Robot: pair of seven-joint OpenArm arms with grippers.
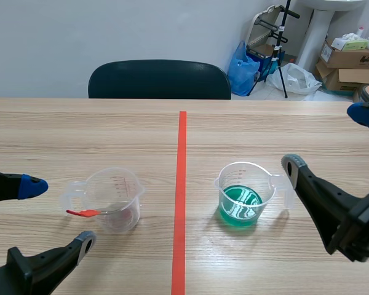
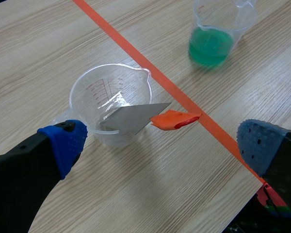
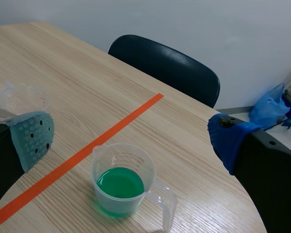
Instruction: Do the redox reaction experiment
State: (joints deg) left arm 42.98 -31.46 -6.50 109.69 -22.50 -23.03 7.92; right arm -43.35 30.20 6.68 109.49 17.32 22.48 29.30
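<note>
A clear measuring cup [image 1: 114, 198] [image 2: 110, 102] stands left of the red tape line. A metal strip with an orange-red end [image 1: 83, 212] [image 2: 174, 119] rests in it and leans over its rim. A second clear cup holding green liquid [image 1: 241, 195] [image 3: 121, 185] [image 2: 216, 30] stands right of the line. My left gripper [image 1: 60, 212] [image 2: 162, 145] is open, hovering just left of the near cup. My right gripper [image 1: 329, 138] [image 3: 131, 138] is open, hovering to the right of the green cup.
A dark chair [image 1: 159, 79] [image 3: 167, 68] stands at the far table edge. Boxes [image 1: 350, 58], a blue bag [image 1: 243, 67] and a stand sit on the floor at the back right. The wooden table [image 1: 111, 135] runs wide on both sides.
</note>
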